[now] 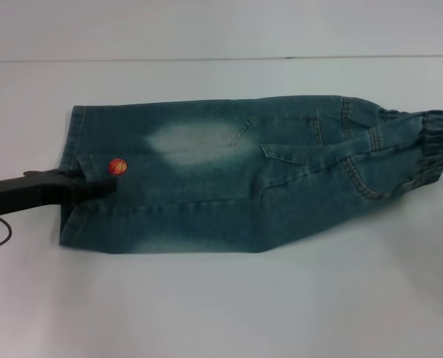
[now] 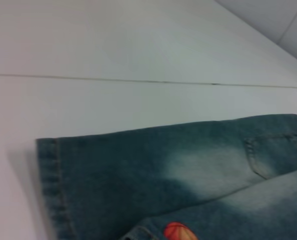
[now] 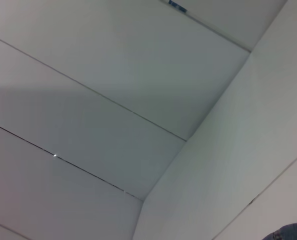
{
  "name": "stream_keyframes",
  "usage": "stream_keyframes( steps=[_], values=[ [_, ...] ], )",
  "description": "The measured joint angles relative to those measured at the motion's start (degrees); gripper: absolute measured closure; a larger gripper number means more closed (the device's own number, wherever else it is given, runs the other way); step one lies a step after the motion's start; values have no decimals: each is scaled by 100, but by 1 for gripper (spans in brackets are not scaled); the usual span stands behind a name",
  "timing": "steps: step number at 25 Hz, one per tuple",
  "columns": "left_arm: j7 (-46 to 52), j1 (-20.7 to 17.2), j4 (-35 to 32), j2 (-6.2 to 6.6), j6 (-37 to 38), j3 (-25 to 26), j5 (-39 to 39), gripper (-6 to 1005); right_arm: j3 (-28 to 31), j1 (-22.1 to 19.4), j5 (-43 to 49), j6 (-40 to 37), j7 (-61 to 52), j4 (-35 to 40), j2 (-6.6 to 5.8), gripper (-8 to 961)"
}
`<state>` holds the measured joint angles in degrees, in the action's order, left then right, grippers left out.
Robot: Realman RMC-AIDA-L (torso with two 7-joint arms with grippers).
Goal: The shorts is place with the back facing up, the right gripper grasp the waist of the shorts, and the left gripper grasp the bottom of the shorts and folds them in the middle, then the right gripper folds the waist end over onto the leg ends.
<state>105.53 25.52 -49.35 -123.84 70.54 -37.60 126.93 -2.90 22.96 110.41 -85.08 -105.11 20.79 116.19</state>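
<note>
The blue denim shorts (image 1: 236,179) lie folded lengthwise on the white table (image 1: 221,313). Their leg hems are at the left and the elastic waist (image 1: 438,142) is at the right. An orange ball patch (image 1: 118,166) sits near the hems, and it also shows in the left wrist view as the patch (image 2: 178,232). My left gripper (image 1: 102,186), black, reaches in from the left and is shut on the top layer at the leg end, just below the patch. My right gripper is out of view; its wrist view shows only a sliver of denim (image 3: 291,232).
Bare white tabletop surrounds the shorts on all sides. A table seam (image 1: 206,59) runs across behind them. A thin cable (image 1: 1,231) hangs from my left arm at the left edge.
</note>
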Motion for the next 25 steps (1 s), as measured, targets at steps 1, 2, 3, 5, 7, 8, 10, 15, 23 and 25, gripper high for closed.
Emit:
stream_keyframes(
  steps=[1, 2, 3, 5, 7, 8, 10, 15, 23, 25],
  values=[
    [13, 0, -13, 0, 43, -1, 0, 187, 0, -1, -3, 0, 0, -1, 0, 917],
    [44, 1, -40, 0, 102, -1, -1, 187, 0, -2, -4, 0, 0, -2, 0, 916],
    [110, -6, -111, -1, 167, -2, 1, 187, -1, -3, -4, 0, 0, -4, 0, 916],
    [139, -20, -170, 0, 189, -2, 2, 187, -3, -1, -3, 0, 4, -6, 0, 915],
    [183, -49, -264, 0, 230, -2, 6, 187, -7, 10, 2, 0, 21, -10, 2, 914],
    [234, -56, -303, 0, 241, -2, 27, 187, -8, 14, 4, 1, 28, -12, 4, 914],
    [380, -64, -382, 1, 304, 4, 105, 187, -9, 21, 7, 1, 44, -14, 9, 913],
    [444, -74, -454, 5, 450, 9, 162, 186, -9, 24, 8, 6, 53, -14, 19, 910],
    [727, -13, -528, 29, 439, 19, 304, 186, -9, 24, 8, 14, 54, -14, 18, 907],
    [746, 15, -517, 39, 417, 16, 318, 186, -9, 24, 7, 22, 58, -14, 17, 906]
  ],
)
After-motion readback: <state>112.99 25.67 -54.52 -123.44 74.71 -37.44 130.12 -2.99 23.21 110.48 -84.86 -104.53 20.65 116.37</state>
